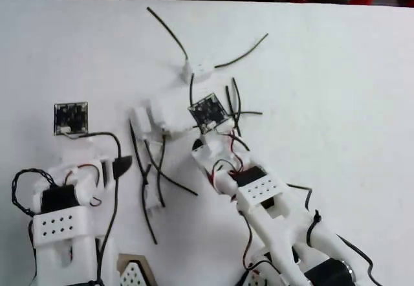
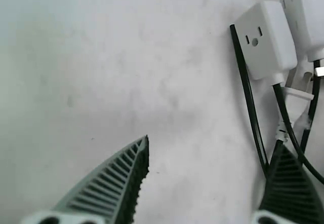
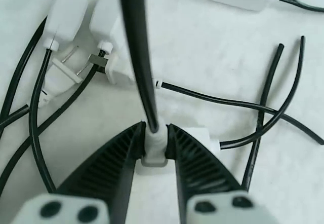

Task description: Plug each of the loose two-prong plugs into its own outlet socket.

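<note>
On the white tabletop [image 1: 336,72], the left pincer [image 1: 107,168] sits at the left, its fingers spread apart and holding nothing. Near it, seen from its wrist, an outlet socket [image 2: 266,41] lies face up. A loose two-prong plug [image 2: 299,89] lies just beside that socket's cord end, unplugged. Farther right, the right pincer [image 3: 154,129] is clamped on another plug [image 3: 153,153], and that plug's black cord [image 3: 134,41] rises from between the fingers.
</note>
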